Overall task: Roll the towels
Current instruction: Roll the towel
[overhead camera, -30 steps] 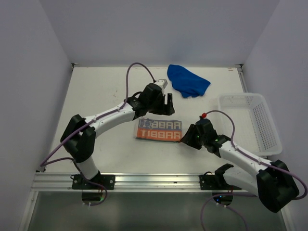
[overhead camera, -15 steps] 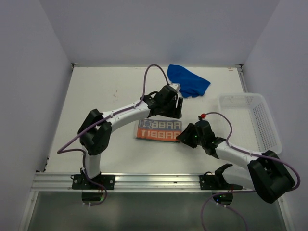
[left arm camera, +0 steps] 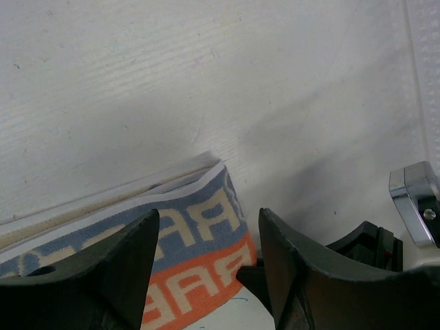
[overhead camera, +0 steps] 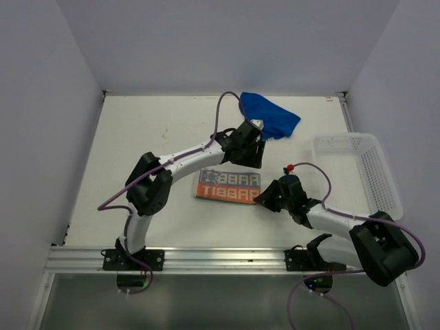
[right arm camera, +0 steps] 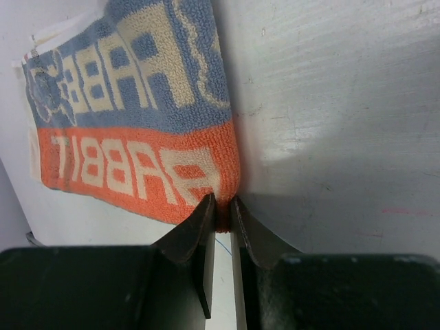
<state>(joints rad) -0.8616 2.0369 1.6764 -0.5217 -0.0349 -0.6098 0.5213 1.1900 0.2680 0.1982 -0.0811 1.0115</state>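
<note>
Pinching the patterned towel (right arm camera: 137, 130) by its orange corner, the right gripper (right arm camera: 221, 206) holds likely limp, light cloth; the left gripper (left arm camera: 206, 234) hangs spread.

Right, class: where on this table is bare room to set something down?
Free: the white table's left side, between the wall and the left arm. Crowded: the middle and right, around the orange, grey-blue and white lettered towel, bright blue cloth and white mesh basket.
</note>
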